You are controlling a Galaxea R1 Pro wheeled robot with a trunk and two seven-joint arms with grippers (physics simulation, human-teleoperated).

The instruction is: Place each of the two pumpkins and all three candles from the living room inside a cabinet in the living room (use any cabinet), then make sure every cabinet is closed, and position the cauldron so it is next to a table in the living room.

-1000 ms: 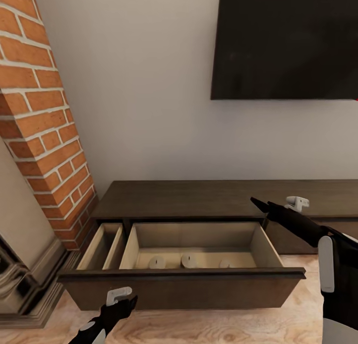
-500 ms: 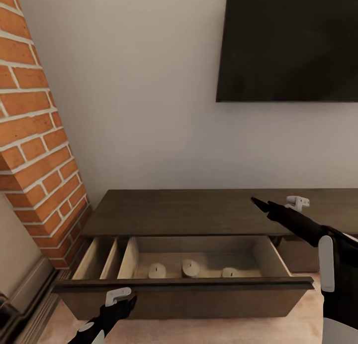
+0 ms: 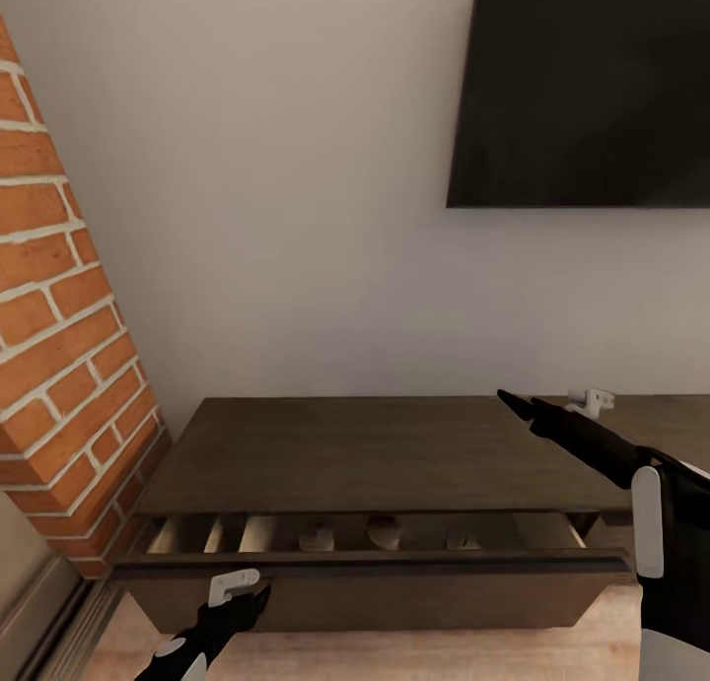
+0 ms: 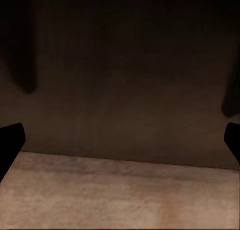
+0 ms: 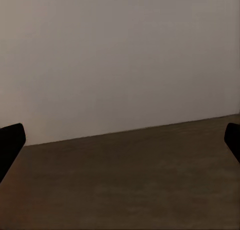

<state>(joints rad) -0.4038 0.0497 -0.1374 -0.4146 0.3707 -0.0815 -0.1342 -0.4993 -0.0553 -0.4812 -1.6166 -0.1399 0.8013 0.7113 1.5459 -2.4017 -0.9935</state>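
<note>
Sitting inside the cabinet's (image 3: 375,454) drawer (image 3: 375,582), nearly closed: three candles (image 3: 383,533). Hovering with fingers apart and empty: left hand (image 3: 237,594) at the drawer front, right hand (image 3: 513,403) above the top. Remaining, judging from here: shutting the drawer, pumpkins, cauldron.

Three tan candles (image 3: 383,534) stand in a row inside the dark brown cabinet's (image 3: 375,454) partly open drawer.

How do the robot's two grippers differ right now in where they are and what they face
The left gripper hangs low against the cabinet's drawer front; the right gripper is raised above the cabinet top. The left wrist view faces dark wood and floor, the right faces the wall. Both are open and empty.
</note>
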